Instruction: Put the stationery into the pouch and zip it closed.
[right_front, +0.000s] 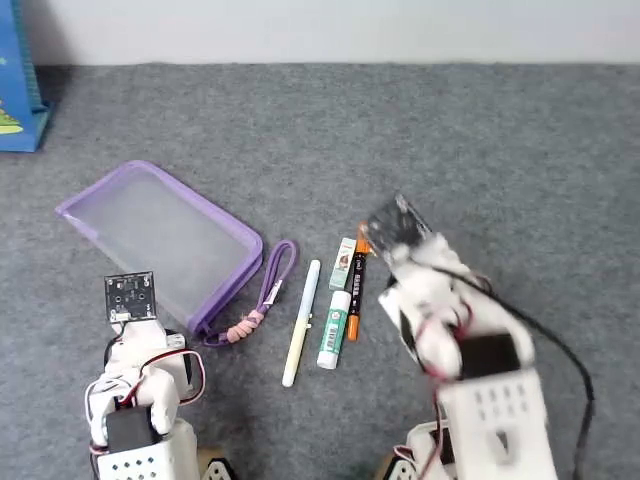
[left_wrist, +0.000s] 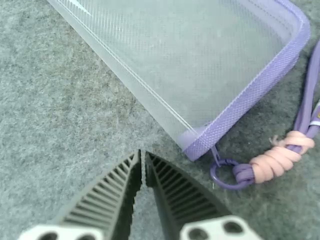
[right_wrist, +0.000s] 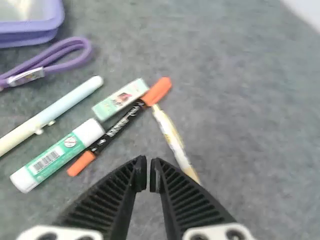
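Note:
A clear pouch (right_front: 160, 235) with purple trim lies flat at the left, its purple lanyard (right_front: 276, 275) trailing toward the stationery. In a row beside it lie a pale pen (right_front: 300, 322), a green-and-white tube (right_front: 333, 330), a small green eraser (right_front: 343, 262) and an orange-and-black marker (right_front: 356, 290). My left gripper (left_wrist: 142, 157) is shut and empty, just off the pouch's (left_wrist: 200, 60) near corner. My right gripper (right_wrist: 145, 167) is shut and empty, hovering over the marker (right_wrist: 120, 125) and a yellowish pen (right_wrist: 172, 140) that runs under its fingers.
Grey carpet covers the table. A blue box (right_front: 18, 85) stands at the far left edge. A pink knotted cord (left_wrist: 274, 160) and a ring join the lanyard (left_wrist: 307, 100) to the pouch. Open carpet lies to the right of the stationery.

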